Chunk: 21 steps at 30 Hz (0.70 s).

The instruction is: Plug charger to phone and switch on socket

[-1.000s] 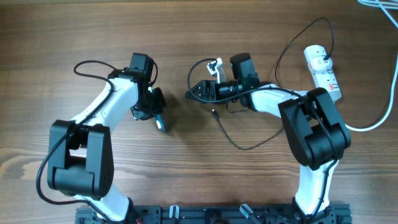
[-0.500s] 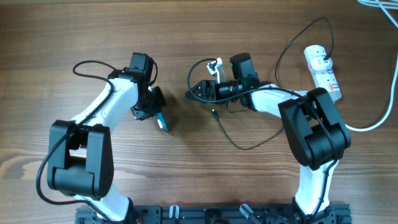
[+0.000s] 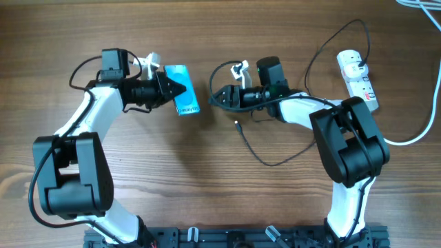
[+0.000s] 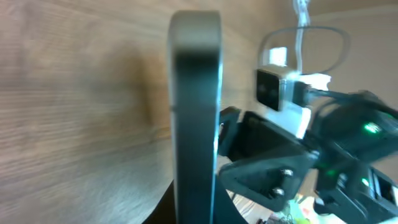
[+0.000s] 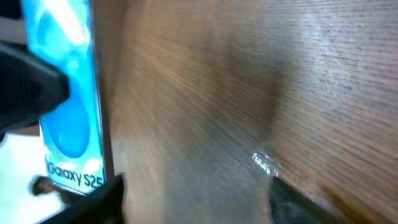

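Observation:
My left gripper (image 3: 167, 92) is shut on one long side of the phone (image 3: 184, 100) and holds it at the back left, its light blue screen facing up. In the left wrist view the phone (image 4: 195, 118) shows edge-on as a dark upright bar. My right gripper (image 3: 218, 98) is open and empty, pointing left at the phone with a small gap between them. In the right wrist view the phone (image 5: 67, 106) is at the left, beyond my open fingers (image 5: 102, 198). The charger (image 3: 275, 161) lies on the table, its plug tip (image 3: 238, 125) just in front of the right gripper. The socket (image 3: 360, 81) lies at the back right.
A white adapter (image 3: 355, 65) sits in the socket, and the black cable loops up to it. A thick white cord (image 3: 413, 140) runs off the right edge. Another white cable (image 3: 422, 8) crosses the far right corner. The arm bases stand at the front edge.
My left arm has swung back, lifting the phone and turning it from edge-on to screen up near the right gripper. The right arm has barely moved.

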Available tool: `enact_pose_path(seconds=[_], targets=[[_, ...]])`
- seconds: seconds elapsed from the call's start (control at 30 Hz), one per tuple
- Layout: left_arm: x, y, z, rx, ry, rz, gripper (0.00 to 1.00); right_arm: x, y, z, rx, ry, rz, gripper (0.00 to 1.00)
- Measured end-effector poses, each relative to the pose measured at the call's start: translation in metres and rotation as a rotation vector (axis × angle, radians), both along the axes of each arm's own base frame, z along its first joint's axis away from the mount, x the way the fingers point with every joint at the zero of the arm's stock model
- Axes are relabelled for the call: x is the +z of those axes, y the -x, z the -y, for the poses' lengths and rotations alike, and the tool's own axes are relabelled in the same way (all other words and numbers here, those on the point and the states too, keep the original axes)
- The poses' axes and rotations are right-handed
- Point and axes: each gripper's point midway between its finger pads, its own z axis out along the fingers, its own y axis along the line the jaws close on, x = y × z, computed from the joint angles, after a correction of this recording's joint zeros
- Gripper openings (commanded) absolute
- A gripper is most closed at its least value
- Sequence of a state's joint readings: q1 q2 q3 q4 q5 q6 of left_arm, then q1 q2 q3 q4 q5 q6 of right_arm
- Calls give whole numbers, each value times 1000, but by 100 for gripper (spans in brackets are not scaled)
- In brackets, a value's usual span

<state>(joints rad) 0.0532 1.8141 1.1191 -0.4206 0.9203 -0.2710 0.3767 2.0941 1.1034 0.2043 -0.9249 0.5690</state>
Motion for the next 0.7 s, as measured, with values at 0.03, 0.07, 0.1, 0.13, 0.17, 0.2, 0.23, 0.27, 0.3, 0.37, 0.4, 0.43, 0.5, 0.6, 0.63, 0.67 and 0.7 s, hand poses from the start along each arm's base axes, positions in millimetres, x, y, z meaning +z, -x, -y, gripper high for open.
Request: enact_pose_path(seconds=[0.03,0.07,0.1,0.13,0.17,0.2,0.23,0.27,0.3,0.37,0.4,0.43,0.5,0.6,0.63,0.67,0.7], targets=[[3,-3,1,-6,11,23,4,3,0,2,1,-2,-38,67],[10,-9,3,-18,25,73,4,6,-3,2,1,0,-59,68],[13,-10,4,-25,35,93,4,12,-7,4,-3,8,-76,68],[14,-11,4,-27,37,102,4,6,0,9,-8,61,-134,70],[15,-12,5,-30,38,109,4,3,6,14,-13,100,-165,72],[15,-13,5,-31,38,115,4,-2,13,20,-17,151,-194,73],[16,-13,5,-36,35,124,4,-8,21,28,-20,210,-220,75],[16,-13,5,-47,28,142,4,-23,37,44,-15,328,-259,75],[16,-13,5,-49,26,148,4,-27,47,51,-1,380,-291,76],[16,-14,5,-51,25,153,4,-29,56,64,14,462,-289,78],[16,-14,5,-51,25,153,4,-30,56,67,17,487,-271,78],[16,-14,5,-51,25,153,4,-30,55,70,15,508,-254,77],[16,-14,5,-51,25,153,4,-32,56,75,16,551,-244,77],[16,-14,5,-51,25,153,4,-35,71,84,47,674,-249,73],[16,-14,5,-52,24,153,4,-36,75,83,61,707,-241,70],[16,-14,5,-51,25,152,4,-39,83,82,85,769,-221,64],[16,-14,5,-52,24,153,4,-40,88,80,103,802,-206,58]])
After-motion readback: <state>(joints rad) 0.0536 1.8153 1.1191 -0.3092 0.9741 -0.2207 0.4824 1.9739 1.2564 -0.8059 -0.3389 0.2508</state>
